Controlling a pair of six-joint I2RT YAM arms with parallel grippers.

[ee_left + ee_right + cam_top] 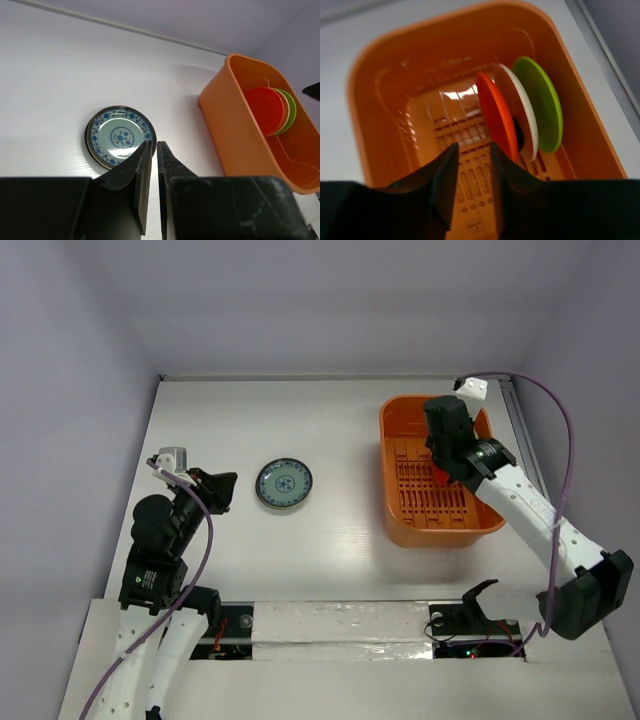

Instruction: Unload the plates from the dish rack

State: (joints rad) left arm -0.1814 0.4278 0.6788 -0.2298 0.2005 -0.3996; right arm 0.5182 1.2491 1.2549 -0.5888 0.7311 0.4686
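Note:
The orange dish rack (400, 510) stands on the right of the table. Three plates stand on edge inside it: orange-red (495, 115), cream (525, 112) and lime green (542, 107). My right gripper (474, 147) is open and empty, low inside the rack, its fingers just left of the orange-red plate. From above the right gripper (437, 465) covers most of those plates. A blue-green patterned plate (284, 485) lies flat on the table. My left gripper (228, 485) is shut and empty just left of it; in the left wrist view the fingertips (154, 145) point at the plate's (120, 136) right rim.
The white table (330, 420) is enclosed by pale walls at the back and both sides. A metal rail (520, 430) runs along the right edge behind the rack. The rack also shows in the left wrist view (225, 135), to the right of the plate.

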